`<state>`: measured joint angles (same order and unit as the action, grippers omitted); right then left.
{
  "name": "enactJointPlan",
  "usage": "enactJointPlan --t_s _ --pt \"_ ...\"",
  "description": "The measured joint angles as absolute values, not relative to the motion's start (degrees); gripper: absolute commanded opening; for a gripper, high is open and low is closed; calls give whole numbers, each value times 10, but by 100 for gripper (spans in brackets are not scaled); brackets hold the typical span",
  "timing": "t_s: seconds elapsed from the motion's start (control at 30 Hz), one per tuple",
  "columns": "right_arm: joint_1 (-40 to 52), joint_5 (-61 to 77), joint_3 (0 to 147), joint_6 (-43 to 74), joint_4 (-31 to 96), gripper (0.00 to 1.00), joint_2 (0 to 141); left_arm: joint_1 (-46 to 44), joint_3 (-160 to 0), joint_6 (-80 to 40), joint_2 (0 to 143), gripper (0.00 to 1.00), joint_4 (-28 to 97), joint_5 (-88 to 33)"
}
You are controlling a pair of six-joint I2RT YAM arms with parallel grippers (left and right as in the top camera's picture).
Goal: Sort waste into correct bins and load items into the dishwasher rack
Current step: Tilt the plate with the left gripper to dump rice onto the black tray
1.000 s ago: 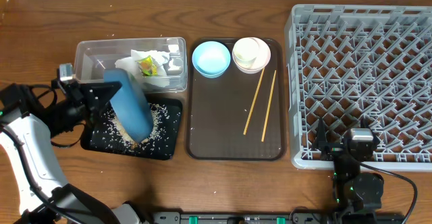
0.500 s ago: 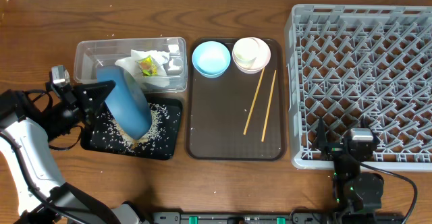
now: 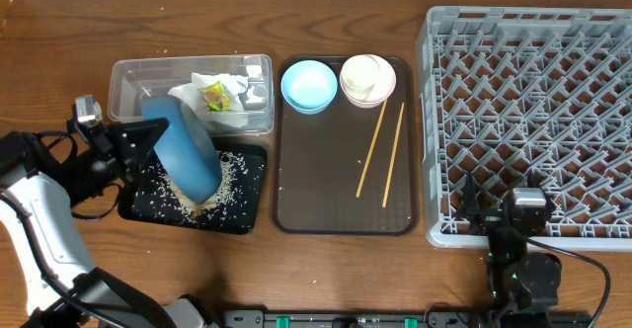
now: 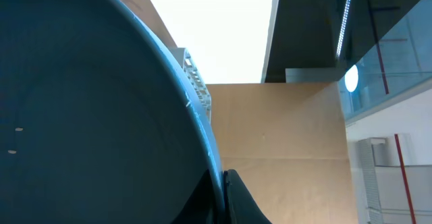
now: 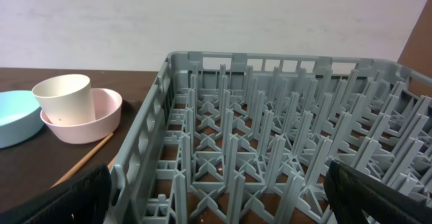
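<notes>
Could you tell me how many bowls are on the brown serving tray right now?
2. The light-blue bowl sits in the far-left corner of the brown tray; the pink bowl is beside it, holding the white cup. None seems hidden.

Wooden table (image 3: pixel 326 269) — clear tub (image 3: pixel 123 83), black tray (image 3: pixel 252 211), brown tray (image 3: pixel 326 175), grey rack (image 3: pixel 523 91)

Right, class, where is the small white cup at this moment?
In the overhead view, the small white cup stands inside the pale pink bowl at the far end of the brown tray, right of the light-blue bowl and left of the grey rack.
</notes>
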<state>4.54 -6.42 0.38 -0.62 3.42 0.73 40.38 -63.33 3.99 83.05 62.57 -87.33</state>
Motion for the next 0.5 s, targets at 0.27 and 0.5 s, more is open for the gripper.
enactJointPlan --t_s 0.27,0.5 --pt "45 -64 4 -6 34 99 7 388 -633 30 830 6 626 -873" --pt "45 -51 4 12 36 99 7 388 -633 28 830 6 626 -873"
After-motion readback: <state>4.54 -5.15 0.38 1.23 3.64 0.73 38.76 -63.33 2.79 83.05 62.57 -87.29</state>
